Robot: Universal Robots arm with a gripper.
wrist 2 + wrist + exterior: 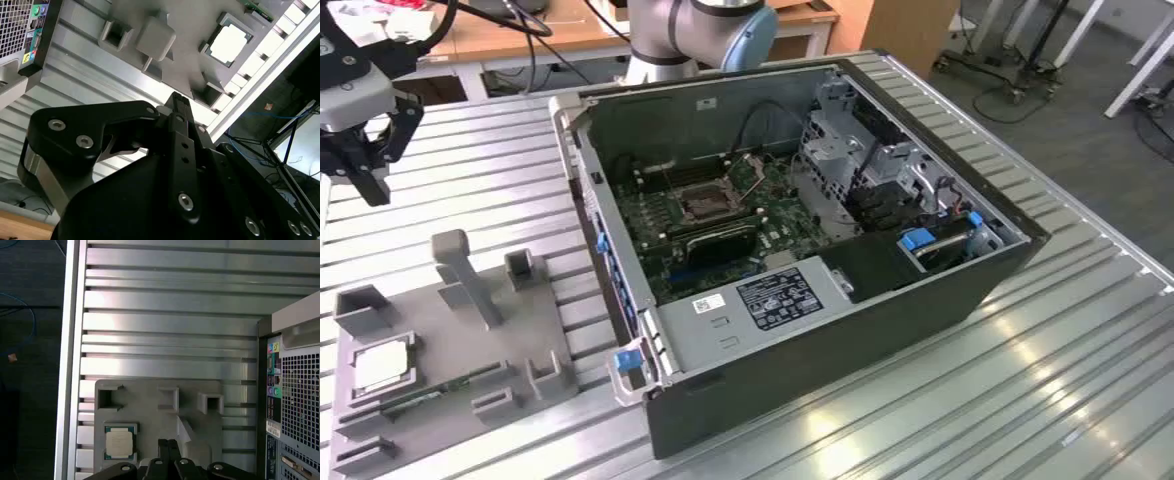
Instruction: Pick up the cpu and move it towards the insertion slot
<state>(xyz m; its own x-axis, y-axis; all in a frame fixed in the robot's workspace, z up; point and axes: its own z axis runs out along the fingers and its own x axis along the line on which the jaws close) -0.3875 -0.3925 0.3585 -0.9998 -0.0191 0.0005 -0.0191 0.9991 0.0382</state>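
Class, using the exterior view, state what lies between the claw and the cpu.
In the exterior view, a stretch of ribbed metal table, then the grey tray's raised corner block, lies between the claw and the cpu.

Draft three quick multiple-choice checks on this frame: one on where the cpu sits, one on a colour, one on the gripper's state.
1. Where is the cpu?
A. seated in the socket
B. in a recess of the grey tray
C. on the floor

2. What colour is the motherboard inside the computer case?
A. red
B. white
C. green

3. What state is the gripper in?
A. shut, holding nothing
B. shut on the cpu
C. wide open

Answers:
1 B: the pale chip lies in the tray in both wrist views.
2 C: the board shows green in the exterior view.
3 A: its fingertips meet with nothing between them in the first wrist view.
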